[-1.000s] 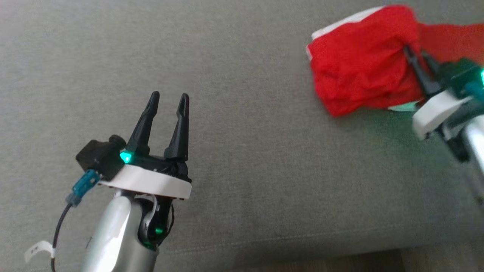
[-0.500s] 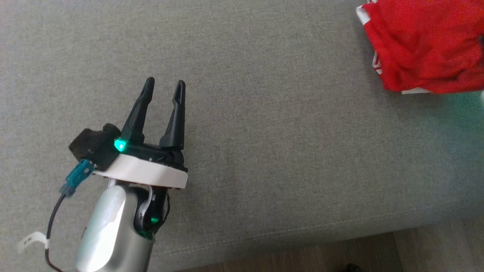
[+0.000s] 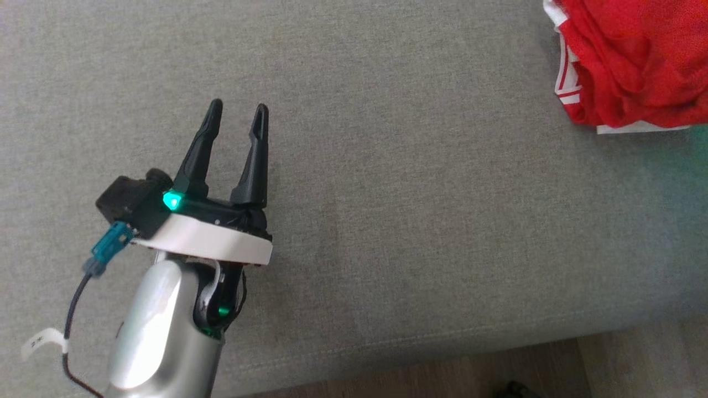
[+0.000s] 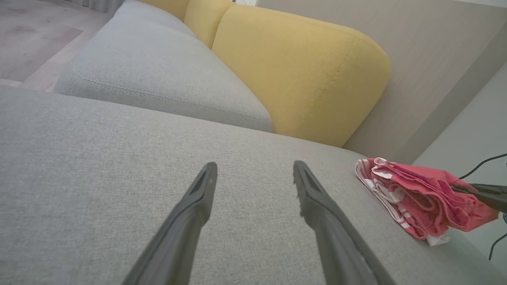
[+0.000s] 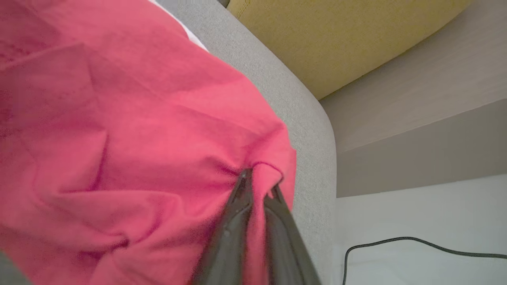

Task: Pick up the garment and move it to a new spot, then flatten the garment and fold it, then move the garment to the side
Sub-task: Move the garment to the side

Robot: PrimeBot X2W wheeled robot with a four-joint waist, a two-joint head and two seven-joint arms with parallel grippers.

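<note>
1. Your right pincer (image 5: 259, 186) is clenched on a fold of the red garment (image 5: 138, 138). Do not let go, or the cloth can slip out.
2. The garment is a folded bundle at the far right end of the grey sofa seat (image 3: 387, 193), close to the edge. Most of it rests on the seat.
3. The step in hand looks like moving the folded garment to the side and letting go. Open the fingers first, then draw back, so the cloth does not drag. Move slowly.
4. Leave it at the right end of the seat.
5. Your right arm comes in from the right side. Its fingers lie low, slanted down to the seat, and point into the bundle.
6. Your left pincer (image 3: 238, 108) is released and holds nothing. It floats above the near left part of the seat, well apart from the garment. Its fingers point toward the yellow cushion (image 4: 301, 71) at the back.
7. Hold the left arm back; the flattening and folding are done.
</note>
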